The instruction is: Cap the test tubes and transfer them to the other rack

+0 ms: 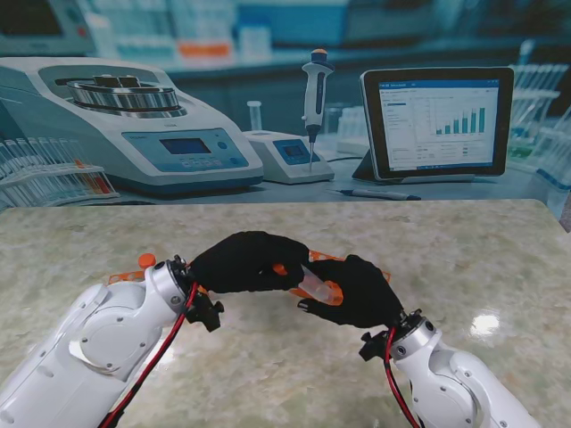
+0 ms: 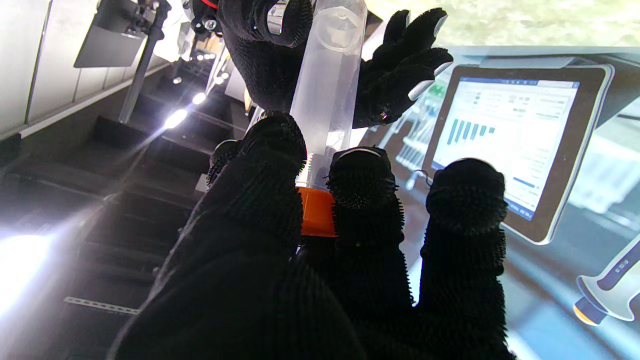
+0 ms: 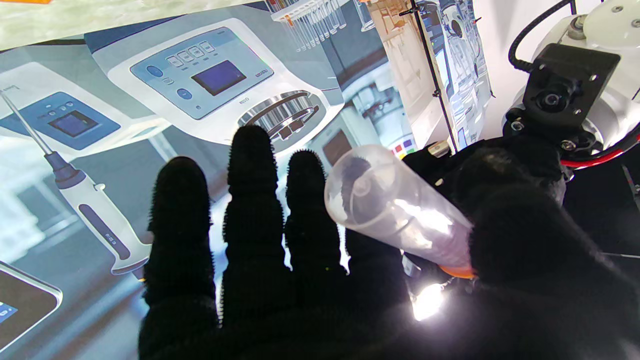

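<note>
between the two hands, well off the table's edges, tube lies slanted: left hand pinches its orange cap, right hand is part open around the body.

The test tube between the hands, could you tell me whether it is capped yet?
Capped: an orange cap sits on the test tube at the left hand.

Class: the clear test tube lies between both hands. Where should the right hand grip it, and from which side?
Grip the bare mid-barrel of the test tube, coming from its rounded end on the robot's right: the left hand already covers the orange cap end.
</note>
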